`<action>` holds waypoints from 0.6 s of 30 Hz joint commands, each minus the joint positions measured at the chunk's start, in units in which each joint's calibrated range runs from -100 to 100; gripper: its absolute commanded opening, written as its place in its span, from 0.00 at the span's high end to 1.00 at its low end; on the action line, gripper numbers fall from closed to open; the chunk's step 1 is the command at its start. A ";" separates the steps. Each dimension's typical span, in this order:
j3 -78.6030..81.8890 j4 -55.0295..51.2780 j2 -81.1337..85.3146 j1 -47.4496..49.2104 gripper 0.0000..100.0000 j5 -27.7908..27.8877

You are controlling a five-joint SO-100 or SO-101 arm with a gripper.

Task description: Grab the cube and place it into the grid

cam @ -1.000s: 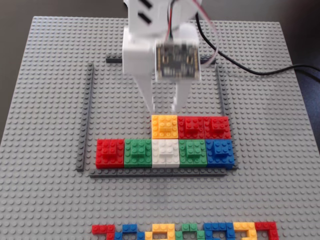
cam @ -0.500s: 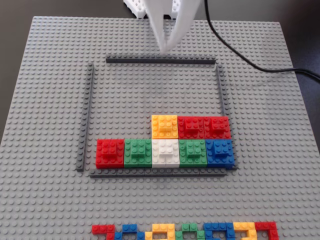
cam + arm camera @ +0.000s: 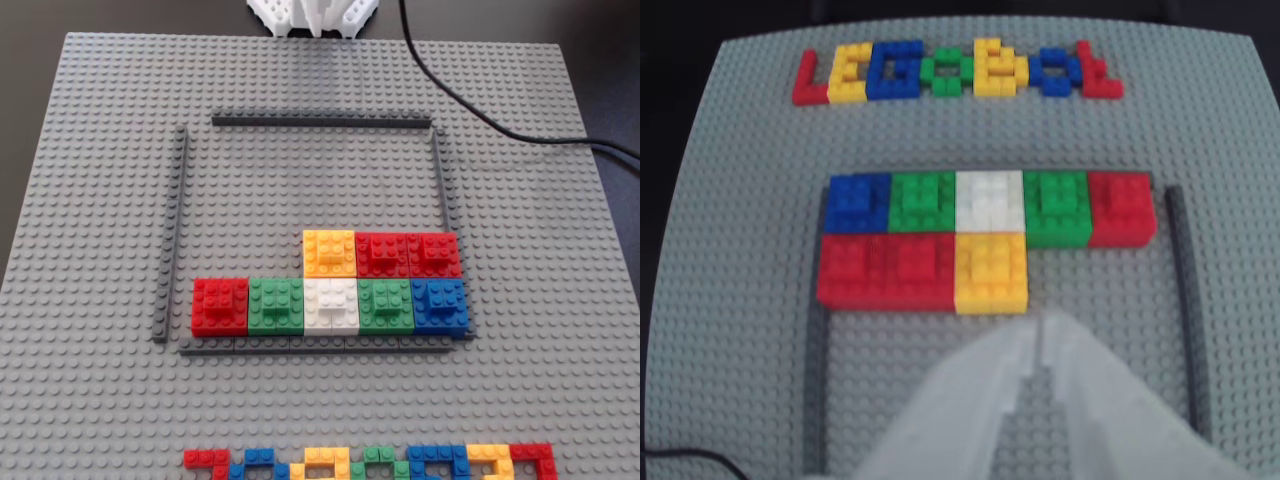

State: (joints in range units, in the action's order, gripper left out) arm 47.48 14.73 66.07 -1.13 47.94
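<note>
The grid is a dark grey bar frame [image 3: 320,121] on the grey baseplate [image 3: 100,150]. Inside it, the fixed view shows a front row of red [image 3: 219,305], green, white [image 3: 331,304], green and blue cubes, and behind it a yellow cube [image 3: 329,253] and two red ones [image 3: 407,254]. In the wrist view my white gripper [image 3: 1042,328] hangs by the plate's back edge, outside the frame and well short of the yellow cube [image 3: 991,270]. Its fingertips meet and hold nothing. No loose cube shows outside the grid. In the fixed view only the white gripper end of the arm shows, at the plate's far edge.
A row of coloured brick letters [image 3: 950,72] sits on the plate beyond the grid, at the bottom edge of the fixed view [image 3: 370,462]. A black cable [image 3: 480,110] crosses the plate's top right corner. The frame's side bar [image 3: 1180,290] runs ahead of the gripper.
</note>
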 commanded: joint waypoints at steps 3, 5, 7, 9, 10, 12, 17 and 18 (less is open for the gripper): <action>7.21 3.30 10.37 0.72 1.00 -0.88; 10.20 4.03 13.12 0.72 1.00 -0.98; 14.09 5.16 16.73 0.72 1.00 -0.78; 17.35 5.79 19.57 0.72 1.00 -0.73; 18.53 5.94 20.60 0.72 1.00 -0.68; 19.80 6.13 21.72 0.80 1.00 -1.03; 23.52 7.60 24.38 1.02 1.00 -1.37; 24.69 7.84 25.16 1.09 1.00 -1.37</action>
State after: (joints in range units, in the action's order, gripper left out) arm 70.61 20.88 88.80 -0.26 46.86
